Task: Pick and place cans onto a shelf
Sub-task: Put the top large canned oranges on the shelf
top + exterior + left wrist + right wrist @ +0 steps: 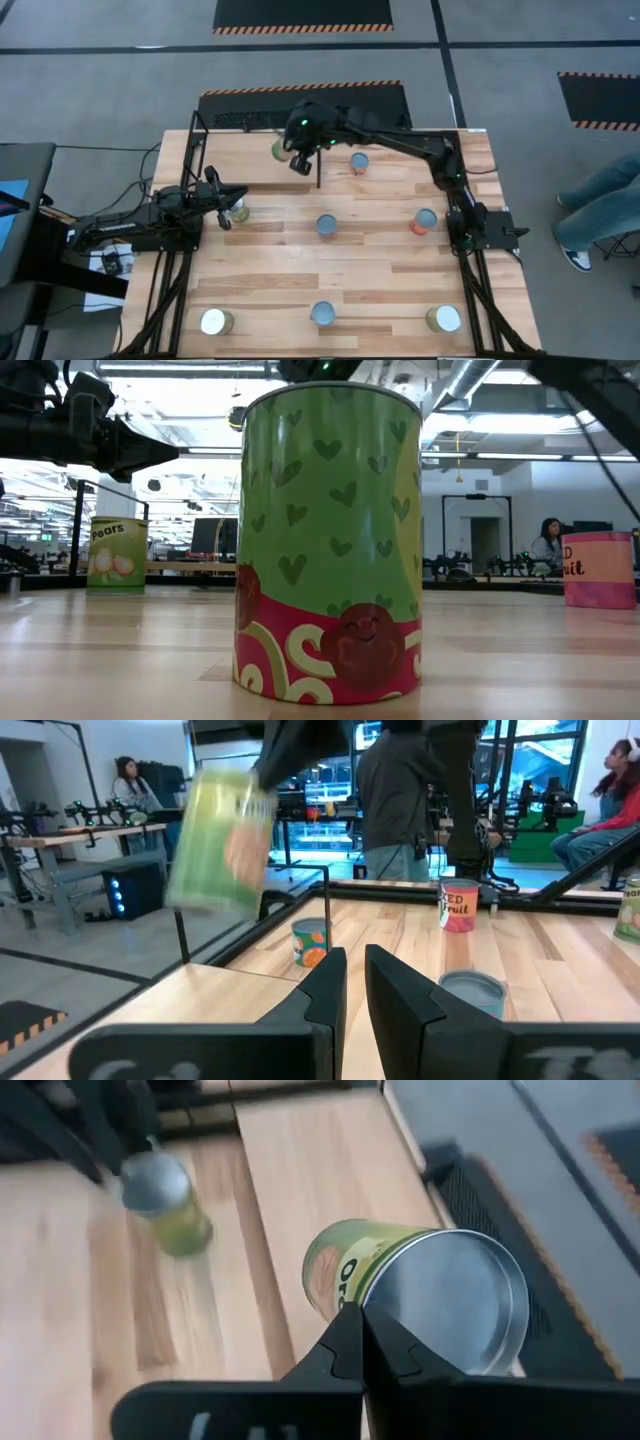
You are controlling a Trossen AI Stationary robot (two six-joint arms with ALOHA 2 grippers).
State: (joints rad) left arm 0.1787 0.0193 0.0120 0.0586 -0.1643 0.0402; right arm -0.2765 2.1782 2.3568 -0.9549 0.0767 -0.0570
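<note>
My right gripper (300, 160) reaches over the far left of the table, shut on a yellow-green can (280, 150). That can hangs in the air above the shelf (235, 165), a light-wood board with thin black rails. In the left wrist view the can (220, 840) shows blurred and slightly tilted. My left gripper (225, 205) waits level at the table's left side, shut on nothing, beside another green can (238, 210) that stands on its base. Several more cans stand on the tabletop, among them a blue-topped one (360, 160) and a red-orange one (425, 220). My right gripper (362, 1330) pinches the rim of the can's silver top (380, 1290) between its two fingers. The fingers slant down from the table's right side. The can is lifted clear and tilted, its label end (335, 1265) pointing away from the fingers, over the shelf board (300, 1160).
A can (326, 224) stands mid-table, and three stand along the near edge (215, 321), (322, 313), (443, 318). The middle one (330, 540) fills the low view. A black mat (300, 105) lies beyond the far edge. A person's leg (600, 200) shows at the right.
</note>
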